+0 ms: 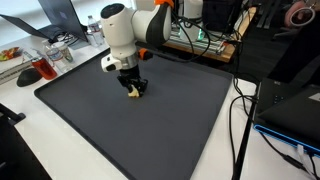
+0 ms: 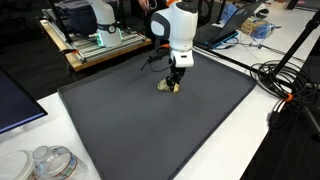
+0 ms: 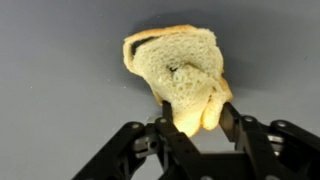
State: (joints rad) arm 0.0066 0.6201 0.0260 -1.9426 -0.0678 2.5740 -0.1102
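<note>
Clearly the claw (image 3: 190, 118) pinches the bread slice (image 3: 172, 58) at one folded edge, the rest jutting out beyond it.

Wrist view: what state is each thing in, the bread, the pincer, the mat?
bread slice: buckled, squeezed at one edge between the pincer's fingers.
pincer: closing on the bread slice, pointing down, low over the mat.
mat: lying flat, dark grey, unwrinkled.

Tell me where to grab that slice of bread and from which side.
Probably across one end, crust to crust, from straight above: the bread lies on the mat, and its soft crumb folds inward inside the gripper, giving a firm pinch.
</note>
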